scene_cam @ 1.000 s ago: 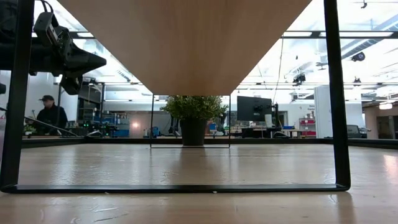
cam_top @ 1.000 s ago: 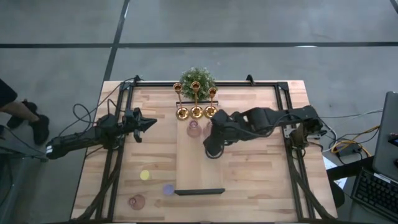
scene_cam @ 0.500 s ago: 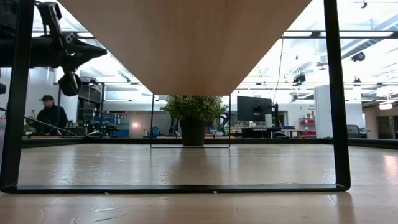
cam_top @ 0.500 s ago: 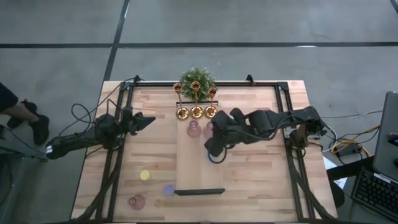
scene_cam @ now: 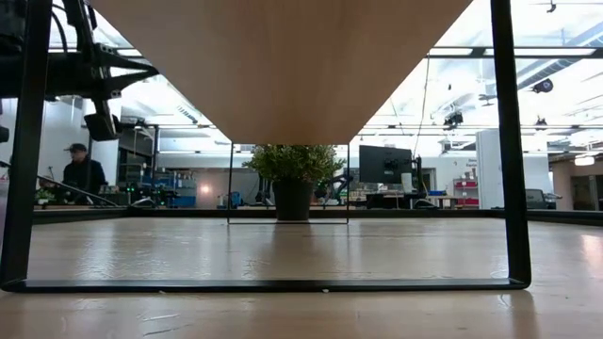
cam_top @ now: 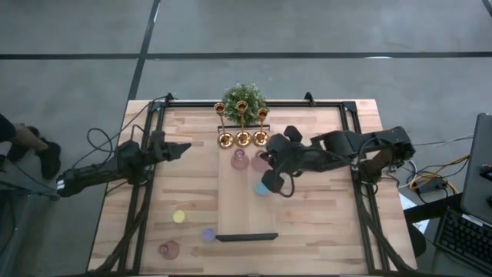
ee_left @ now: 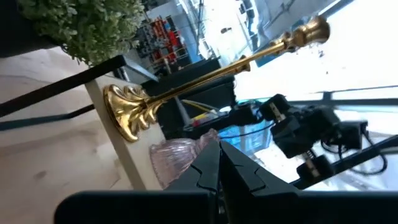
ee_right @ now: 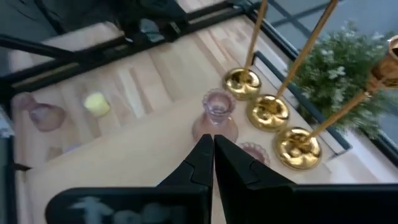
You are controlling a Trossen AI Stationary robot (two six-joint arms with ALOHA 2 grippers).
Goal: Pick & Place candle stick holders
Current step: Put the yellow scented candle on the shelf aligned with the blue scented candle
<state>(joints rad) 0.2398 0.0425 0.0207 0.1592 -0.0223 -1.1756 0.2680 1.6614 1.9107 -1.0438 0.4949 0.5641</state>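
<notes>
Three gold candle stick holders stand before the plant, a blue one sits mid-surface just below the right end effector, fingers pressed together and empty, apparently between picks; the left end effector, likewise closed, waits aside.
</notes>
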